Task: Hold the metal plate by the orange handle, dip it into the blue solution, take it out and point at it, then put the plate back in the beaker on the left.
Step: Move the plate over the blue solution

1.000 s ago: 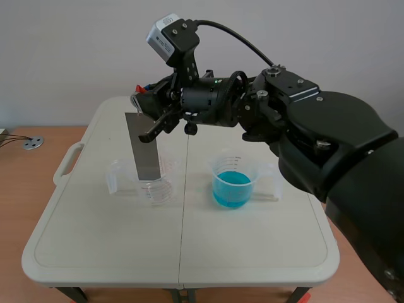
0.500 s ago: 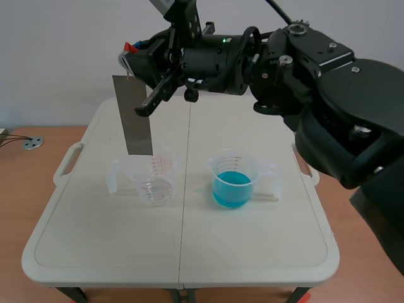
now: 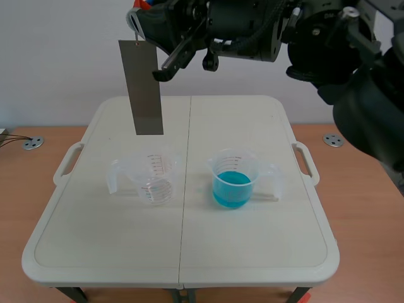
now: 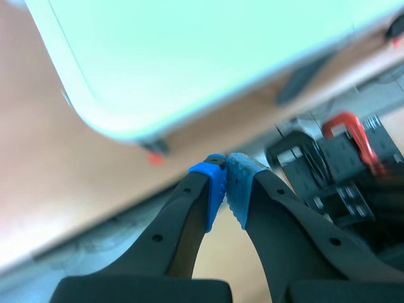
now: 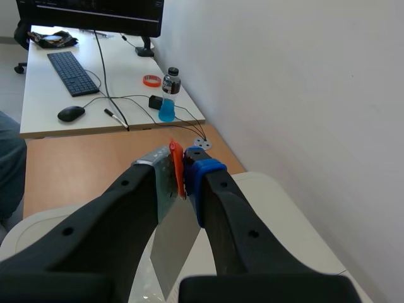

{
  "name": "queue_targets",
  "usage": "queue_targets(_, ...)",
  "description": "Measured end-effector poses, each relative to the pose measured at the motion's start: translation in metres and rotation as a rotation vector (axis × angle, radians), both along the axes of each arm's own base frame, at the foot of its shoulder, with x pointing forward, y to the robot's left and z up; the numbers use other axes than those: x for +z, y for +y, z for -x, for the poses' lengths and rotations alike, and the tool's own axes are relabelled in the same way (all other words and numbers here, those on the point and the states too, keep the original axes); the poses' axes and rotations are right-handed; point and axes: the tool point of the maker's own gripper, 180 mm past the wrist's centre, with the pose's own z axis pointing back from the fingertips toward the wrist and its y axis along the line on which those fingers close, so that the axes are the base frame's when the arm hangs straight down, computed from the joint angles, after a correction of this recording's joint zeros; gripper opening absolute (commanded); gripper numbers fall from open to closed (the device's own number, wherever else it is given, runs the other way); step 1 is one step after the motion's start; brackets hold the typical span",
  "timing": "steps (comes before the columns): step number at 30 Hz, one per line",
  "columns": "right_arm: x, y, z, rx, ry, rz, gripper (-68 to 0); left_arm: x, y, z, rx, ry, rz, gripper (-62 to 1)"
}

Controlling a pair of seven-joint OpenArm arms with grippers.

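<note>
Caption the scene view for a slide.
The right gripper holds the plate high over the clear beaker; the blue beaker stands beside it.

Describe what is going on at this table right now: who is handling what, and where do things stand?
The right gripper holds the metal plate by its orange handle, high above the table. The plate hangs in the air over the left side, in neither beaker. The empty clear beaker stands on the left and the beaker of blue solution on the right, both untouched. The left gripper is shut on nothing, off the table past its edge.
</note>
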Motion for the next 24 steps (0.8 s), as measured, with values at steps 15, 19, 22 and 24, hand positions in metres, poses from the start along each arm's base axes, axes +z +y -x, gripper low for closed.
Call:
queue_targets(15,0.001,-0.056,0.001,-0.036,0.062,0.011,-66.0,0.065,-0.010,-0.096,-0.118,-0.281,0.033,-58.2)
queue_targets(19,-0.001,-0.067,0.012,-0.036,0.063,0.020,-66.0,0.072,-0.027,-0.100,-0.207,-0.289,0.070,-58.2)
queue_targets(22,0.000,-0.075,0.019,-0.039,0.058,0.025,-66.0,0.078,-0.034,-0.106,-0.233,-0.308,0.083,-58.2)
queue_targets(24,0.003,-0.081,0.023,-0.046,0.047,0.018,-66.0,0.080,-0.041,-0.108,-0.267,-0.313,0.095,-58.2)
